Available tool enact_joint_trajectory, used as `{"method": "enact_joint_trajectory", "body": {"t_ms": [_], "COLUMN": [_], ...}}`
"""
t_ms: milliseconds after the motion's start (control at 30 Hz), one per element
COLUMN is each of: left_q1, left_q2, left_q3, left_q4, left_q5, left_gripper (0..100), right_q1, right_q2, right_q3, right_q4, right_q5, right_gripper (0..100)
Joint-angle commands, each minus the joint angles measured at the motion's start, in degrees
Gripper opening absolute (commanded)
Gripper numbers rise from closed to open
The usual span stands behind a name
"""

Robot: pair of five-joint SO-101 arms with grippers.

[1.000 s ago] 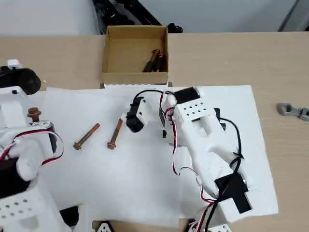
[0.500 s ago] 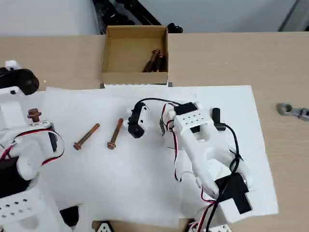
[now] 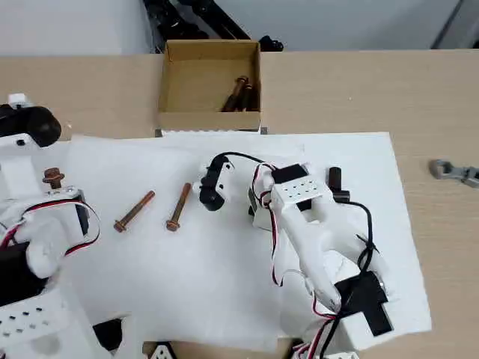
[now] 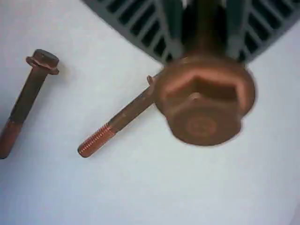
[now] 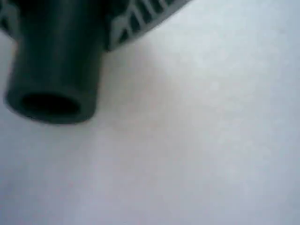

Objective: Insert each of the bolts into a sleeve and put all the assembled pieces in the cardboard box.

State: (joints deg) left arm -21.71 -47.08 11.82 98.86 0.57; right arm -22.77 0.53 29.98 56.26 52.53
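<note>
While the left gripper [image 4: 201,21] is clamped on the shank of a copper-coloured flanged hex-head bolt [image 4: 204,101], with the head toward its wrist camera, the right gripper [image 5: 79,18] is closed around a black plastic tubular sleeve [image 5: 51,70]. The sleeve's open bore faces that arm's camera, above the white paper sheet [image 5: 211,140].

Reading the high view as a clock face, the open brown cardboard box [image 3: 171,82] sits at 12 o'clock on the light wooden table [image 3: 374,90], just past the sheet's far edge. A few copper-and-black assembled pieces [image 3: 241,93] lean inside it against its 3 o'clock wall.

The white left arm [image 3: 45,239] stands at 9 o'clock. Between it and the centre, a loose copper bolt [image 3: 135,211] and a second loose bolt [image 3: 178,207] lie on the sheet. They are side by side without touching, heads toward 7 o'clock and threaded ends toward 1 o'clock.

The white right arm [image 3: 314,224] stretches from 5 o'clock to the centre. Just beside its wrist, at its 3 o'clock, a spare black sleeve [image 3: 334,177] rests on the sheet. Another dark piece [image 3: 342,197] below it is partly hidden by the arm.

A small grey metal part [image 3: 449,170] lies on bare wood at 3 o'clock, well apart from the sheet.
</note>
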Motion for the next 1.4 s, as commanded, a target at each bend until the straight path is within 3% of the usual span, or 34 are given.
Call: {"method": "enact_joint_trajectory", "body": {"t_ms": [0,200,533,767,933,1000,1133,1367], "left_q1": [0.2,0.2,0.4,0.4,0.5,0.9,7.4,23.6], "left_q2": [-1.2,-1.2,-1.1,-1.1,-0.9,-1.1,-1.2,-0.9], "left_q3": [-0.3,-0.3,0.0,0.0,1.9,4.8,10.2,14.4], "left_q4": [-1.3,-1.3,-6.8,-16.0,-23.6,-27.3,-32.8,-45.3], "left_q5": [0.2,0.2,0.4,0.8,9.1,12.0,17.0,17.3], "left_gripper": [1,1,1,1,1,1,1,1], "right_q1": [-0.5,-0.5,-0.5,-0.8,-0.7,-0.7,-0.8,-6.5], "right_q2": [-2.1,-15.4,-44.4,-59.0,-70.0,-75.0,-85.2,-101.0], "right_q3": [-2.1,-3.0,-1.4,0.7,7.9,12.9,25.5,44.0], "right_q4": [-1.8,-1.6,2.2,7.9,5.7,3.1,-6.5,-20.7], "right_q5": [-1.7,-3.8,-30.2,-42.0,-56.5,-58.5,-58.7,-58.5], "right_gripper": [0.3,0.2,0.3,0.3,0.3,0.4,0.3,0.2]}}
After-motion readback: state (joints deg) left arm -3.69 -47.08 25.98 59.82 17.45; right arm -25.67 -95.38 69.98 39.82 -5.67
